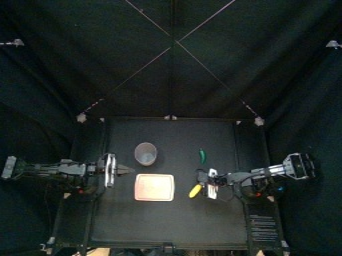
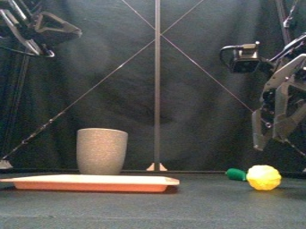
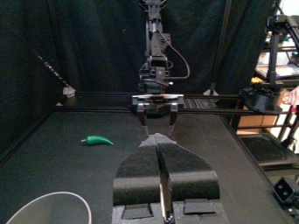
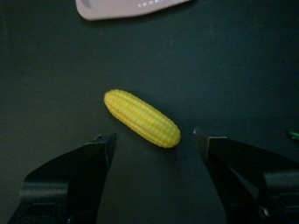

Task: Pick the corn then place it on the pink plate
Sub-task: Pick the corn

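- The right claw point(image 4: 153, 137) hangs above the table with its jaws spread wide and nothing gripped; in the front view it is clear of the tabletop point(image 2: 277, 134)
- The corn point(image 4: 142, 118) lies flat on the black table point(image 1: 134, 215), under and just ahead of the gap between those jaws; it sits slantwise and touches neither jaw; from above it shows just off the claw's tip point(image 1: 195, 188)
- A small green toy point(image 1: 202, 156) lies near the corn, off to one side of the right claw, toward the back of the table
- The pink plate point(image 1: 156, 186) lies past the corn from the right claw; it is near the corn but does not touch it, and it is empty
- The grey cup point(image 1: 146, 152) stands upright beyond the plate, toward the back
- The left claw point(image 3: 162, 157) is farthest, across the plate from the right one; its jaws are pressed together on nothing; the cup's rim shows just beside it
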